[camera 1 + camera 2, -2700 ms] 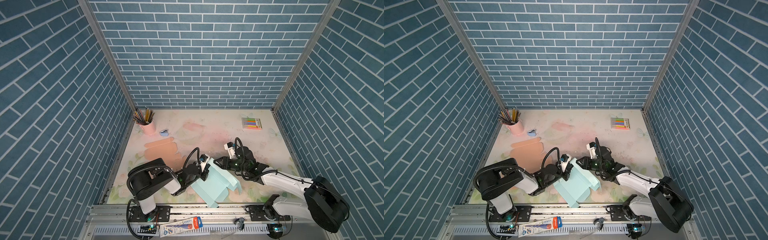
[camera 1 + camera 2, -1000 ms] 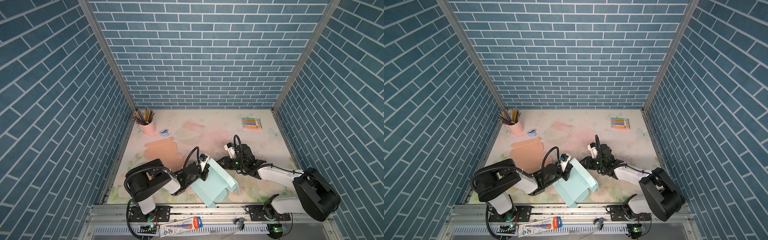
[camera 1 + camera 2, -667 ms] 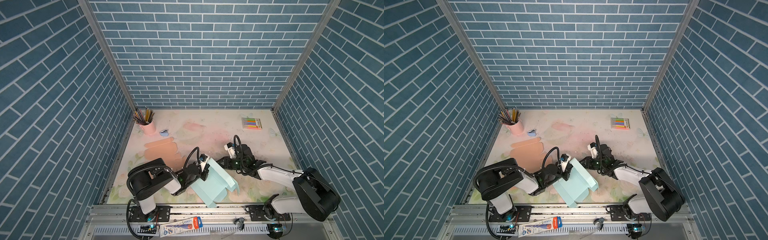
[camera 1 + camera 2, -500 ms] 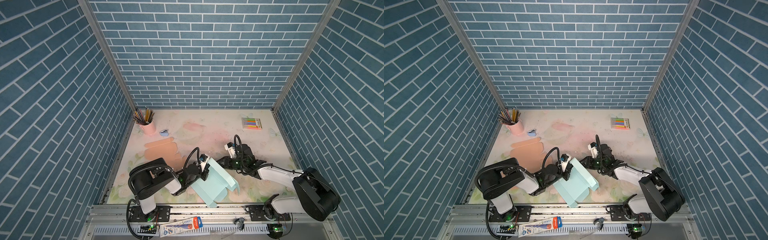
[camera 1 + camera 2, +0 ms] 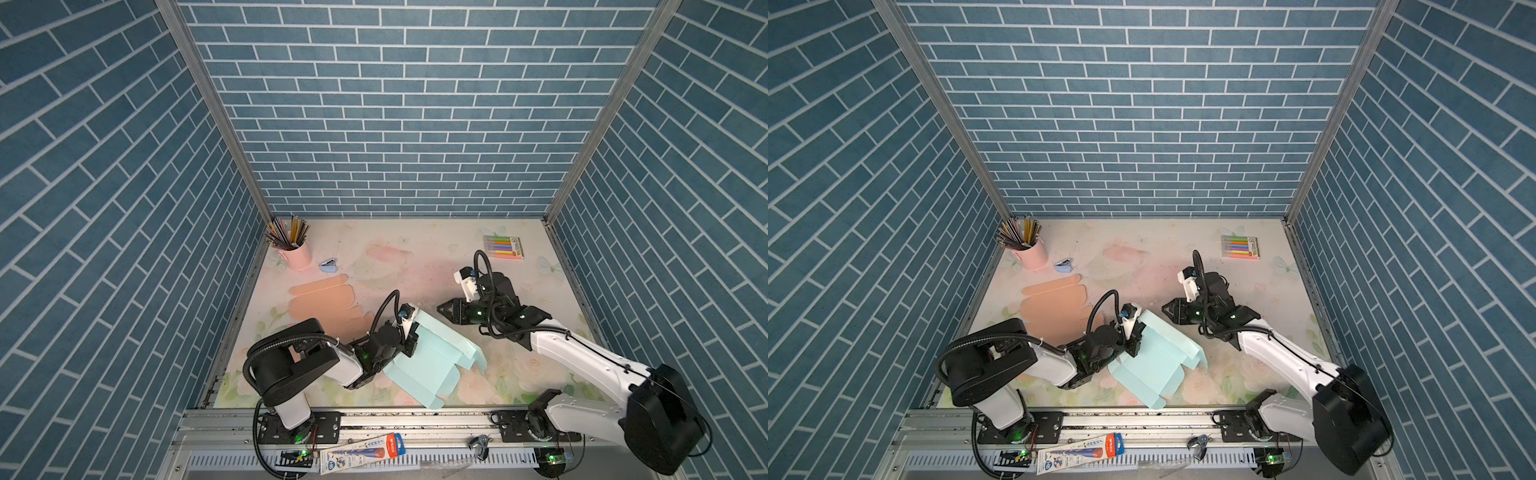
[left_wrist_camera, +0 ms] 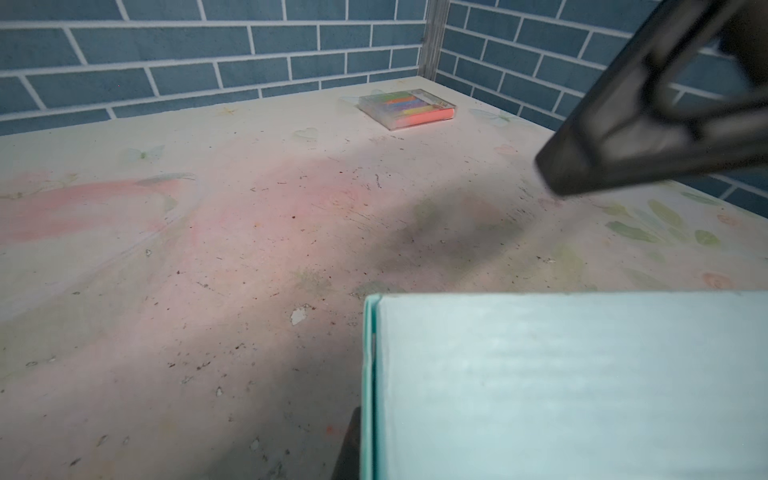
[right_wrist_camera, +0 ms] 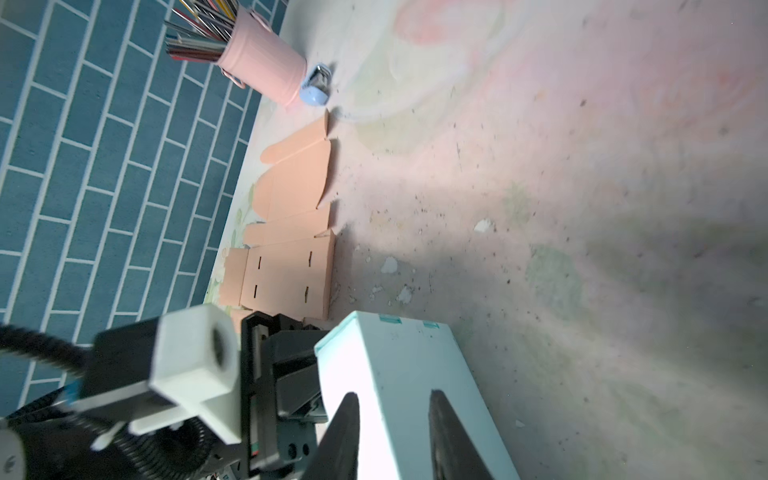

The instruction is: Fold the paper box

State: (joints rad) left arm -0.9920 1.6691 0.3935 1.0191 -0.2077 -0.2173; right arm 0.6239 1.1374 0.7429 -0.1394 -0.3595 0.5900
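Observation:
The paper box (image 5: pixel 432 361) (image 5: pixel 1154 361) is a pale mint sheet, partly folded, lying at the front middle of the table with its far-right panel raised. My left gripper (image 5: pixel 410 337) (image 5: pixel 1135 337) is shut on that raised panel's left edge. The panel (image 6: pixel 561 386) fills the lower right of the left wrist view, with only a dark sliver of finger beside it. My right gripper (image 5: pixel 442 309) (image 5: pixel 1167 309) (image 7: pixel 392 399) is open and hovers just behind the raised edge (image 7: pixel 395 357), apart from it. Nothing lies between its fingers. One right finger (image 6: pixel 648 108) shows in the left wrist view.
A flat orange cardboard blank (image 5: pixel 324 299) (image 7: pixel 291 232) lies left of the box, partly under my left arm. At the back left stand a pink pencil cup (image 5: pixel 296 251) and a small blue stapler (image 5: pixel 329 266). A marker pack (image 5: pixel 503 247) (image 6: pixel 407 109) lies back right. Brick walls close three sides.
The right arm's shoulder and elbow have swung outward to the right while its gripper stays by the box's far edge. The left gripper keeps its hold; the box has barely shifted.

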